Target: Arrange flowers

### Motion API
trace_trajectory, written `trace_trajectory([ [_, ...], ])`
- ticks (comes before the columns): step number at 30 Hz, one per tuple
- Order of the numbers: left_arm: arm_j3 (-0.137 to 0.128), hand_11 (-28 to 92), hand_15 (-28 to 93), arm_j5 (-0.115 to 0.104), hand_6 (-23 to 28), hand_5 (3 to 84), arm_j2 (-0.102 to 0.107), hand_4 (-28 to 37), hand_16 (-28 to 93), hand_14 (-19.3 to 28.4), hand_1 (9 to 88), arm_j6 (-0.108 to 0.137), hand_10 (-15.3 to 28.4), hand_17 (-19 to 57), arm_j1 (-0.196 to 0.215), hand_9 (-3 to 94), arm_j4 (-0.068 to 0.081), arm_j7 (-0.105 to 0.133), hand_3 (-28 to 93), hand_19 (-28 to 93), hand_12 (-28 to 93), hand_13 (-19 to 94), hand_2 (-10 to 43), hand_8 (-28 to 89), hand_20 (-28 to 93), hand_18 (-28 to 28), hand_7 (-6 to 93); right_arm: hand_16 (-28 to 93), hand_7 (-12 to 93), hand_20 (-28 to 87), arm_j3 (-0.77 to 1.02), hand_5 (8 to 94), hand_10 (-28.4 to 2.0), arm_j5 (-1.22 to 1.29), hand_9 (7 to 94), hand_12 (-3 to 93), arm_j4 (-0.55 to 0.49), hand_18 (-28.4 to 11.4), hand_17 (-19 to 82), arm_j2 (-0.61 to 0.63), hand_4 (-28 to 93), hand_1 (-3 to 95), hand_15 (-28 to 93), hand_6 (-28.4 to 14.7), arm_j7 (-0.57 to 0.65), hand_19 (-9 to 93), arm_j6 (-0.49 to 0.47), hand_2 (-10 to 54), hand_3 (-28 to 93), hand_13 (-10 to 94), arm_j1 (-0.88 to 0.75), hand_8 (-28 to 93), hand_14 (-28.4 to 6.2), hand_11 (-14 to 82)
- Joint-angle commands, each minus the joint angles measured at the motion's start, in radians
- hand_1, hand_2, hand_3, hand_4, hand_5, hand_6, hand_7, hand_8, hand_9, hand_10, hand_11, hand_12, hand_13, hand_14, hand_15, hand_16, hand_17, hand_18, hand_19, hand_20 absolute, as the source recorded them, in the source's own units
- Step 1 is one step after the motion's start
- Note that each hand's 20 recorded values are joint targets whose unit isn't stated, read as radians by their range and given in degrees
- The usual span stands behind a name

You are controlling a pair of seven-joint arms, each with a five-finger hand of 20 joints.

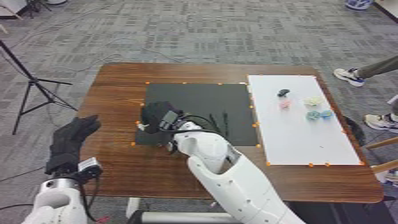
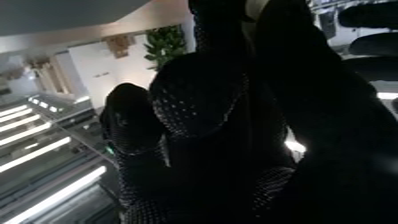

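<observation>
Guiding R hand [image 1: 156,114] slowly nr mat's [image 1: 197,94] L edge, we'd best clear dk stems [image 1: 226,121]; can't tell its grip; L hand's [image 1: 73,132] fingers relaxed.

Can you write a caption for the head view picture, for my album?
Robot's right hand over the black mat, small flowers on the white sheet.

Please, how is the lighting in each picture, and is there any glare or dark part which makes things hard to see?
Head view: fairly even light, the white board brightest on the table, the black glove of the right robot hand partly merging with the dark mat. Right wrist view: glaring ceiling lights, the glove mostly in deep shadow.
</observation>
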Motion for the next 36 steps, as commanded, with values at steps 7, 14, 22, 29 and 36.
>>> trace_trajectory([
  [7,-0.011,22,20,0.011,2.8,56.3,-0.014,-28.3,-3,15.5,26.4,-0.047,14.3,10.6,0.025,56.9,-0.002,-0.001,67,9,12,42,20.0,-8,20,9.2,17.8,36,21,55,0.019,79.2,-6.5,-0.180,85.3,16.6,0.055,-20.1,53,-0.021,-22,58.1,55,5.5,-0.085,93,0.140,-9.5,59,92,-0.032,-3,-2.8,3.7],
  [14,0.021,22,20,0.017,2.8,56.0,-0.011,-28.2,-3,15.6,27.5,-0.012,14.2,10.4,-0.016,56.6,-0.004,-0.024,68,9,12,42,15.1,-8,20,9.3,18.0,36,22,56,-0.007,77.9,-6.5,-0.121,84.4,16.8,0.037,-20.0,53,0.003,-21,57.4,55,5.4,-0.032,93,0.095,-9.5,60,92,-0.007,-3,-2.6,3.8],
  [22,0.042,22,20,0.032,2.9,55.8,-0.011,-27.4,-2,15.8,28.9,-0.001,14.2,10.3,-0.045,56.4,-0.004,-0.049,69,9,12,42,12.5,-8,20,9.3,18.1,36,21,56,-0.019,75.1,-7.7,-0.100,81.9,15.4,0.020,-20.1,53,0.012,-19,55.2,55,3.8,-0.017,93,0.075,-9.5,59,92,0.003,-2,-2.6,6.1],
  [29,0.004,22,20,0.018,2.9,55.7,-0.016,-25.3,-2,15.7,30.0,-0.035,14.1,10.1,0.008,56.0,-0.006,-0.015,69,9,12,42,10.7,-8,20,9.3,18.2,35,20,56,-0.029,72.3,-9.3,-0.067,78.1,11.2,0.011,-19.8,53,0.018,-17,52.3,56,1.9,0.012,93,0.073,-9.5,57,91,0.013,-1,-2.2,11.4],
  [36,-0.004,22,20,0.015,2.9,55.7,-0.019,-24.5,-2,15.7,30.6,-0.050,14.1,10.1,0.018,56.0,-0.007,-0.016,69,9,12,42,9.8,-8,19,9.3,18.3,34,18,57,-0.034,69.4,-11.0,-0.060,75.5,10.1,0.006,-19.7,54,0.024,-18,47.0,56,0.7,0.030,93,0.069,-9.5,63,92,0.018,-2,-2.0,11.4],
])
